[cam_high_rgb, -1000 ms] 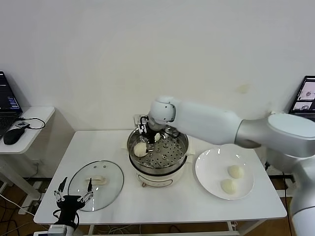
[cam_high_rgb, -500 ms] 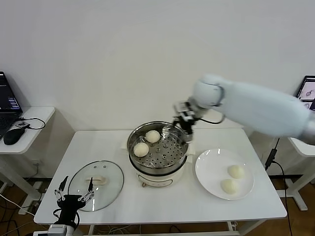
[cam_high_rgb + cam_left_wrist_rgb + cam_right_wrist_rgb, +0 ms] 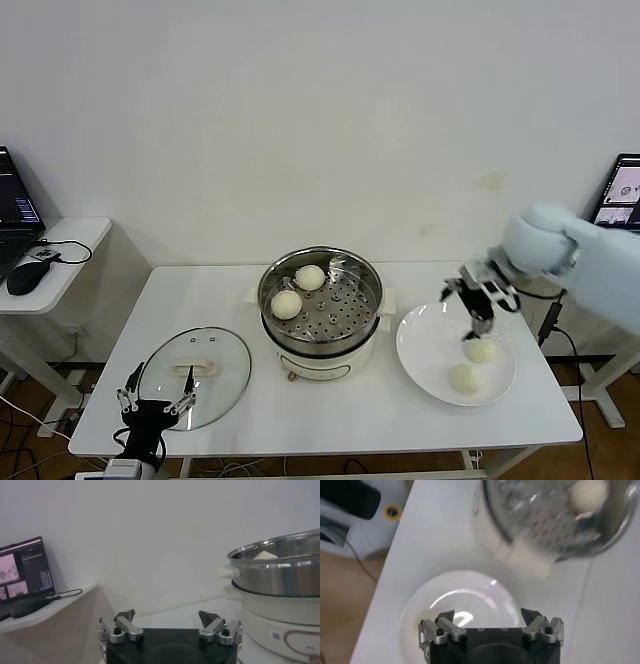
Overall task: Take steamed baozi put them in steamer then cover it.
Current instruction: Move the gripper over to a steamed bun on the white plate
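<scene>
1. The right gripper (image 3: 478, 302) hangs above the white plate (image 3: 425, 345) with its jaws wide and empty, probably to pick up a bun.
2. Two steamed baozi (image 3: 480, 351) lie on the plate just below it; two more (image 3: 287, 304) sit in the steamer (image 3: 320, 340), well apart to its left.
3. The left gripper (image 3: 157, 407) waits wide open near the table's front edge, just beside the cover (image 3: 230, 372), which lies flat, likely for closing later.

Bright even light, right wrist view blurred
</scene>
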### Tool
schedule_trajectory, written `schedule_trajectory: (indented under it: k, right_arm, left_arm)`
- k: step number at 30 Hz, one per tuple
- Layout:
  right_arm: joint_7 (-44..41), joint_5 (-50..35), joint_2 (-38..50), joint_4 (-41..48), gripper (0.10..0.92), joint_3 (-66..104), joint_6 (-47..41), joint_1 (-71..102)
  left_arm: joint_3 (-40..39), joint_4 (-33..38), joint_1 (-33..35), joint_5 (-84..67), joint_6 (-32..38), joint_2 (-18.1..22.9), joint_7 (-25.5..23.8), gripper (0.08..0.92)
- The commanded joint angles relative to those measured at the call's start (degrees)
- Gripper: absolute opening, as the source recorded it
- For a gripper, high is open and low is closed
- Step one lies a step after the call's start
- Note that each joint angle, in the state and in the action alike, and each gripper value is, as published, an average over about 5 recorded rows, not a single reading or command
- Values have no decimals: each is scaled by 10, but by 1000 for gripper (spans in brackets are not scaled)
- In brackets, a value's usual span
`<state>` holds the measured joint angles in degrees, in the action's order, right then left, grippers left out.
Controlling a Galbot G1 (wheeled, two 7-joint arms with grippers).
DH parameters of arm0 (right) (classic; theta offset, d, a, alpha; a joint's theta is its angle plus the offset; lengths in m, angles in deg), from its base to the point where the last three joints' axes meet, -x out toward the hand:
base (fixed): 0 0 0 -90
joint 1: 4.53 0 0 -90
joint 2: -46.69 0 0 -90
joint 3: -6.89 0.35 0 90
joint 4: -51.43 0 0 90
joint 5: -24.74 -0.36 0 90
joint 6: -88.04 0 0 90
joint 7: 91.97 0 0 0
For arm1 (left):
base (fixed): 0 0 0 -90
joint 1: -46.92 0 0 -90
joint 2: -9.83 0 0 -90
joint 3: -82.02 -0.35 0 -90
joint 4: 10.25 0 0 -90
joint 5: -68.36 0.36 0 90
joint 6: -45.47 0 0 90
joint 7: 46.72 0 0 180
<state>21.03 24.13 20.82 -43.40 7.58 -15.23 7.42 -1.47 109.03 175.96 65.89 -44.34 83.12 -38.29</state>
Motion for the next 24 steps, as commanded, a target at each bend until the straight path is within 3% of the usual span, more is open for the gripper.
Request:
schedule_trajectory:
  k: [1, 24]
  right_arm:
    - [15, 75, 78, -24, 823, 153, 6, 237]
    - [65, 132, -17, 82, 814, 231, -1, 338]
  left_arm:
    - [0, 0, 3, 3, 0, 2, 0, 823]
    - [4, -7, 2, 2, 0, 5, -3, 823]
